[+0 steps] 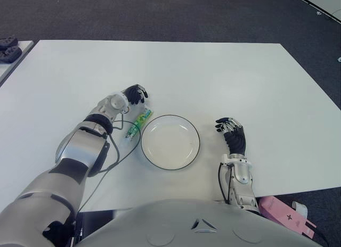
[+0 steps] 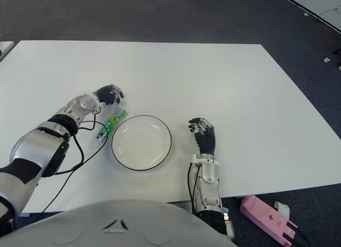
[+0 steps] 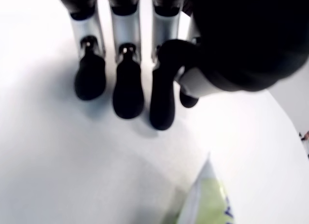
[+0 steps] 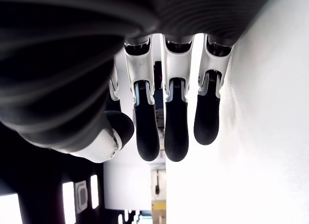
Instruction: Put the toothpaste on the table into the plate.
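Big white table (image 1: pixel 224 76) took up most of the view, with dark grey carpet (image 1: pixel 160 15) beyond it. A pink box (image 2: pixel 266 219) sat on the floor, just off the right hand's side.

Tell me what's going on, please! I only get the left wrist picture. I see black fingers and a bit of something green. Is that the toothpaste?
Observer: Yes. The toothpaste lies flat on the table, just left of the plate.
Operator: Is the plate full?
Observer: No, nothing is in it.
Operator: Is my hand holding the tube?
Observer: No. The left hand is just beyond the tube's far end, fingers curled, holding nothing.
Operator: Where's the other hand?
Observer: The right hand shows right of the plate, fingers relaxed and empty.
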`<state>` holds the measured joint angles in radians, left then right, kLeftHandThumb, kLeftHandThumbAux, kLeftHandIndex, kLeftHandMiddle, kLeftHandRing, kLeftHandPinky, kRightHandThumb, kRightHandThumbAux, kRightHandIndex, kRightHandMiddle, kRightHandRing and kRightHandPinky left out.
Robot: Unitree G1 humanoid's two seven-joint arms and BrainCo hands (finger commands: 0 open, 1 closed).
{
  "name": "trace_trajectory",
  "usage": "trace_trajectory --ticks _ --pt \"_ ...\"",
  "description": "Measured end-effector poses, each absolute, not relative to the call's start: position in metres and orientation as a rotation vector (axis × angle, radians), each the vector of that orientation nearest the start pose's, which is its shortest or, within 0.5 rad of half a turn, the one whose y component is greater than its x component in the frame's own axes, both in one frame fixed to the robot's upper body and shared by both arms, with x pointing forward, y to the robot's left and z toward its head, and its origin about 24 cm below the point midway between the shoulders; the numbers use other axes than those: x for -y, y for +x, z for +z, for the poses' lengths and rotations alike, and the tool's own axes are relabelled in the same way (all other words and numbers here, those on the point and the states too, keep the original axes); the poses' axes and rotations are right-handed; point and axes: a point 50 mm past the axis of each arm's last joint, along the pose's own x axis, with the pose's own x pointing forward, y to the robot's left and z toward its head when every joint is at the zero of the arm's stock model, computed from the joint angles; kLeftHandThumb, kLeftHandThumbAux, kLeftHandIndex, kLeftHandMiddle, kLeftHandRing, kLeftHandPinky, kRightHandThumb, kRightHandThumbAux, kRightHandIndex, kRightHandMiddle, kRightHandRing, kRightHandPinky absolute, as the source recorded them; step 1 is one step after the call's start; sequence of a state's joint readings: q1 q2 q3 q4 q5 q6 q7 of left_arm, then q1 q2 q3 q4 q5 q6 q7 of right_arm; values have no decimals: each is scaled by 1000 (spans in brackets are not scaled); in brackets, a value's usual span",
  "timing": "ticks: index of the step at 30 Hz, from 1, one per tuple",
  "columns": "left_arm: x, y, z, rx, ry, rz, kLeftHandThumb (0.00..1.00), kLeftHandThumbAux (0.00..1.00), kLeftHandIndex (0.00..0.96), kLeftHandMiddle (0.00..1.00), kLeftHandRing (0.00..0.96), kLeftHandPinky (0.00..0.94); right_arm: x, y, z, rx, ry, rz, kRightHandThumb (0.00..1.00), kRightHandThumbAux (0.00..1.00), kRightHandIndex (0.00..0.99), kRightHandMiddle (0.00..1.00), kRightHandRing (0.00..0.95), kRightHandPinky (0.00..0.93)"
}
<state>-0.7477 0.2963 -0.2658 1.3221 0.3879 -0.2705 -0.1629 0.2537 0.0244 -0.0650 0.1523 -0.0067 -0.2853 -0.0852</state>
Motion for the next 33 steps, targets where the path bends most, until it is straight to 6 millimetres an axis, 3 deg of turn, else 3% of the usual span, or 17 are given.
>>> trace_trajectory --ticks 13,21,24,31,33 --pt "-214 336 0 -363 629 -327 842 671 423 554 737 740 179 189 -20 -112 -11 -215 711 728 429 479 486 483" --pt "-227 335 11 -278 628 -274 841 673 417 552 726 707 178 192 -19 -108 -13 -206 711 727 429 477 485 478" --pt "-230 335 16 -235 665 -244 838 675 410 551 713 681 178 192 -19 -108 -12 -200 712 727 430 477 484 474" --pt "-233 330 36 -97 936 -169 833 679 397 549 689 641 177 193 -20 -110 -13 -189 712 726 430 481 486 475" --pt "-233 328 42 -85 997 -154 761 700 414 617 682 625 177 194 -20 -109 -14 -188 712 725 430 482 486 476"
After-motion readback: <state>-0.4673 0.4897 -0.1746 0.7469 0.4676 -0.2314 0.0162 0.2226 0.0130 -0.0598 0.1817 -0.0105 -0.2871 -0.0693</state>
